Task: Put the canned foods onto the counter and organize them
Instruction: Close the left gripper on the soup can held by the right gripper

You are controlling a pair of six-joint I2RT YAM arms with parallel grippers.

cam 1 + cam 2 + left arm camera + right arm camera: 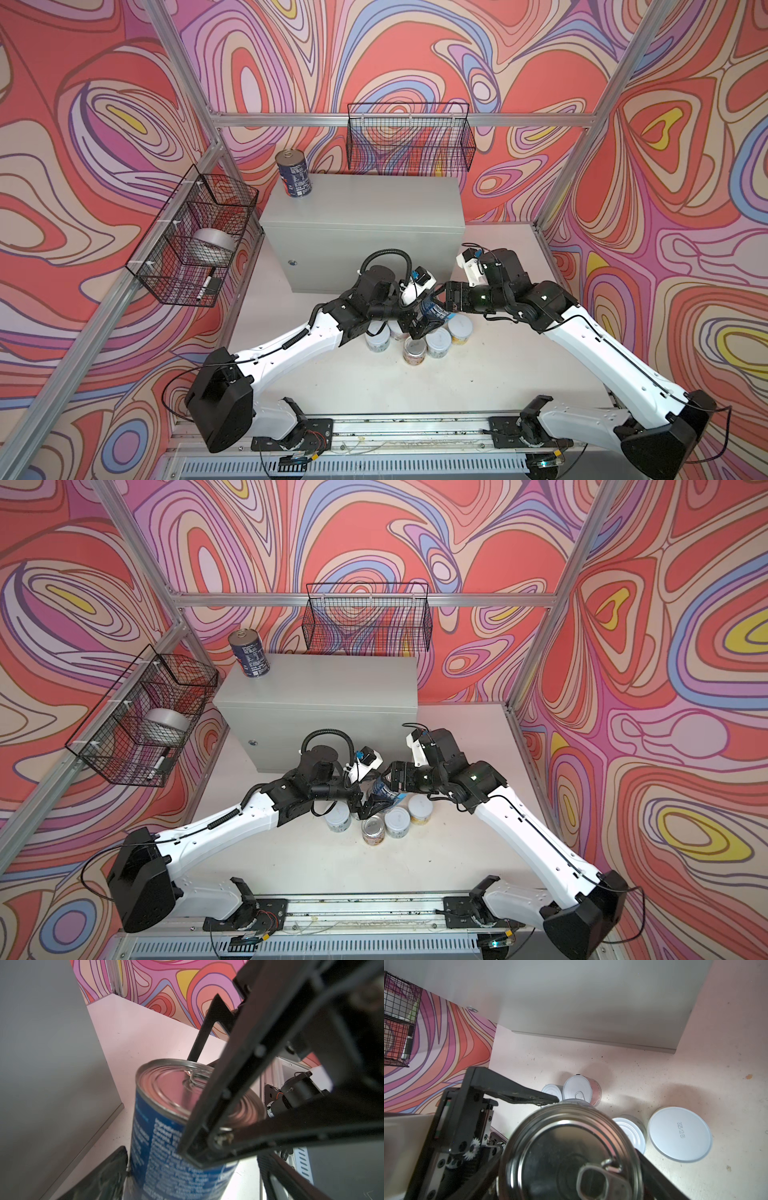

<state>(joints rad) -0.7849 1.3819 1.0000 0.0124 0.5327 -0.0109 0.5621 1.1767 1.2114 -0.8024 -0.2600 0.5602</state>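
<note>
Gripping the tall blue can [166,1126] by its upper part, the right tool [440,305] is partly closed on it and carries it a little tilted. The left tool [420,326] stands fully open with one finger at each side of the label and holds nothing; I cannot tell whether these fingers touch the can. This looks to me like a handover, so the left tool should close squarely on the label below the right tool, and the right tool should let go only when that grip is firm. Otherwise the can may fall on the short cans [438,341] grouped just below on the white surface [332,374]. The counter [374,203] is just behind, with a second blue can [294,174] upright on its far left corner. Two wire baskets [409,137] hang on the patterned walls, and the left-side one holds a grey tape roll [214,245].
</note>
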